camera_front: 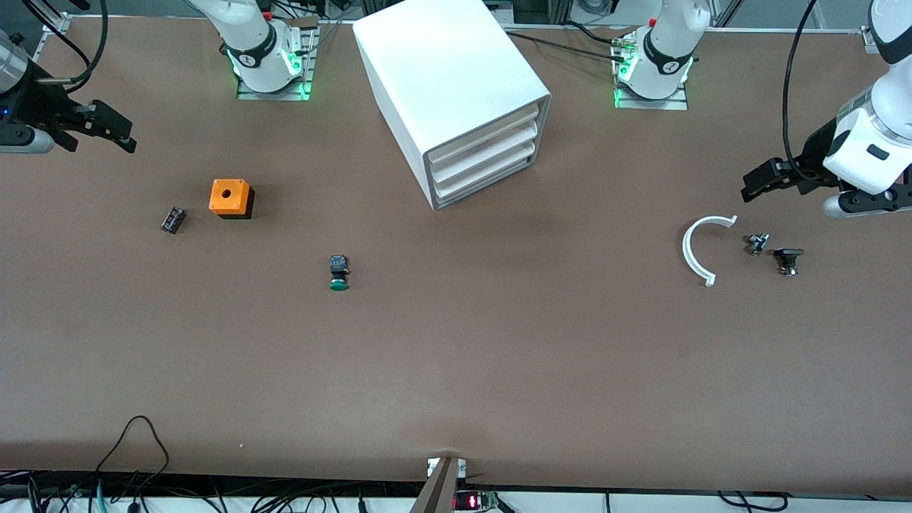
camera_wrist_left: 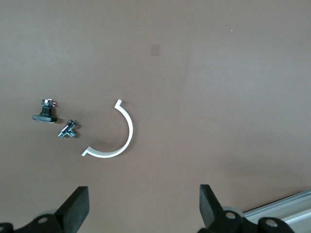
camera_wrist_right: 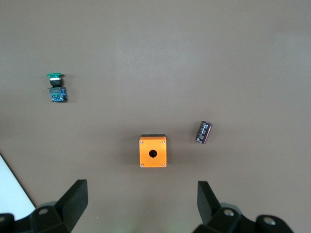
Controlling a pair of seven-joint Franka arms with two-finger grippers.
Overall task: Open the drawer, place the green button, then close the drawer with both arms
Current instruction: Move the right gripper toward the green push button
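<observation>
— Where's the button?
— Lying on the tabletop, nearer the front camera than the cabinet; its lowest drawer is shut.
— The grippers?
— Left gripper and right gripper hover, jaws wide, holding nothing. No writing is legible.

The tabletop is viewed from high, facing the arm bases; it is viewed straight down, closer, from each wrist.

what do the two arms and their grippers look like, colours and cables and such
Both arms are glossy white with black bands at the joints. Each base sits on a metal plate and glows green. The left gripper and right gripper are matte black with wedge-shaped jaws. Black cables loop down to each wrist.
</observation>
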